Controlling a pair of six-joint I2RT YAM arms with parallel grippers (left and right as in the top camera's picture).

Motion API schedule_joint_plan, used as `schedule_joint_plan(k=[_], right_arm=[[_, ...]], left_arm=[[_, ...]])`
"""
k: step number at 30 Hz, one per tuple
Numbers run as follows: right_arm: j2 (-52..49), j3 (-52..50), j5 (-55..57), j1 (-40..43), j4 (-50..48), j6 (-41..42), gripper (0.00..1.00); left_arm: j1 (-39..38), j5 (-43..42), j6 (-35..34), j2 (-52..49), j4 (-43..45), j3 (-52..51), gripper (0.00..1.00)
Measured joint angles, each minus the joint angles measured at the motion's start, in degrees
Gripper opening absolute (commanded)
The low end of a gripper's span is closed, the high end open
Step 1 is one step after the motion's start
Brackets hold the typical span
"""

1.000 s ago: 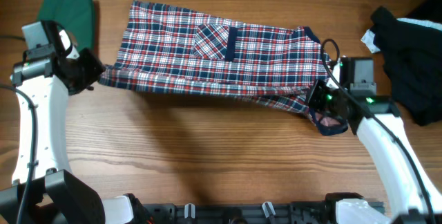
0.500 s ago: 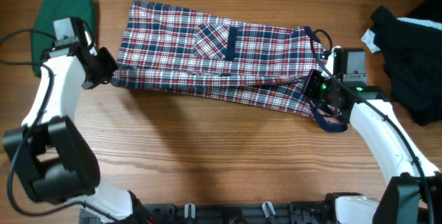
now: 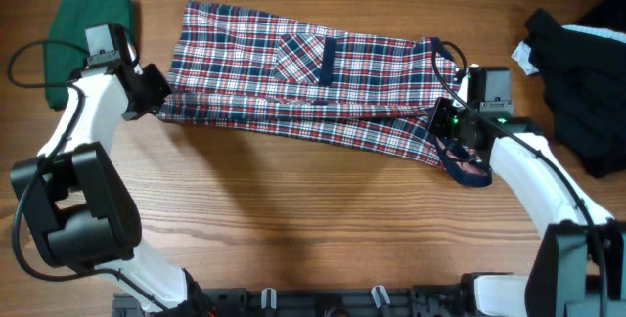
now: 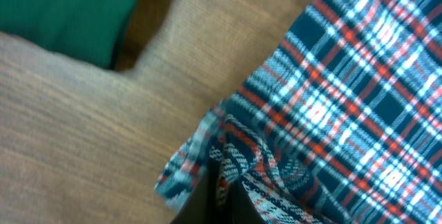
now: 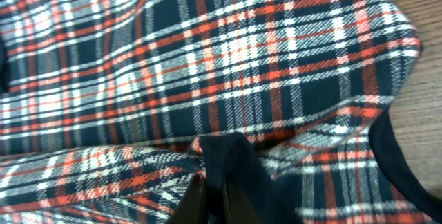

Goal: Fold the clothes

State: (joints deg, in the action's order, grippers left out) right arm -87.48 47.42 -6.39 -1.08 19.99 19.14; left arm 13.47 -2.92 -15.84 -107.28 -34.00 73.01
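the soft red-white-navy plaid dress (image 3: 293,72) lies spread on the brown wooden worktop (image 3: 293,229). its long axis runs left to right, with the hem end toward the left arm and the navy-trimmed armhole end toward the right arm. both ends of its near edge are held. the left pincer (image 3: 156,95) is closed narrow on the hem corner (image 4: 221,175), which shows in the left wrist view as crumpled plaid trapped at the bottom of the frame. the right pincer (image 3: 445,126) is closed narrow on the navy trim (image 5: 221,158), a dark band running down into its fingertips in the right wrist view. between the two grips the near edge is gathered into a slanting band that sits nearer the robot on the right. most of the rest of the plaid dress lies beyond both pincers, toward the far side of the worktop. the fold therefore seems to turn on carrying that edge across the short axis, away from the robot, with both arms level. neither arm is nearer, since each sits at its own end. a folded dark green garment (image 3: 98,14) lies just beyond the left pincer, and a rumpled black garment (image 3: 577,92) lies right of the right arm, apart from the plaid dress.
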Motion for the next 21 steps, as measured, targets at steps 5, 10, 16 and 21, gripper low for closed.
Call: schedule_joint_plan(k=[5, 10, 16, 21], right_arm=[[-1.92, 0.0, 0.02, 0.0, -2.86, -0.22, 0.04], [-2.01, 0.0, 0.09, 0.0, -4.0, -0.39, 0.04], [-2.03, 0.0, 0.33, 0.02, -4.63, -0.59, 0.04], [-2.36, 0.0, 0.5, 0.02, -4.92, -1.29, 0.07]], left_arm=[[-0.92, 0.04, -0.26, 0.0, 4.11, 0.0, 0.04], [-3.67, 0.33, -0.5, -0.11, 8.79, 0.0, 0.19], [-7.58, 1.84, -1.03, -2.69, 11.34, 0.0, 0.52], [-8.17, 3.85, -1.22, -5.99, 10.58, 0.0, 0.56]])
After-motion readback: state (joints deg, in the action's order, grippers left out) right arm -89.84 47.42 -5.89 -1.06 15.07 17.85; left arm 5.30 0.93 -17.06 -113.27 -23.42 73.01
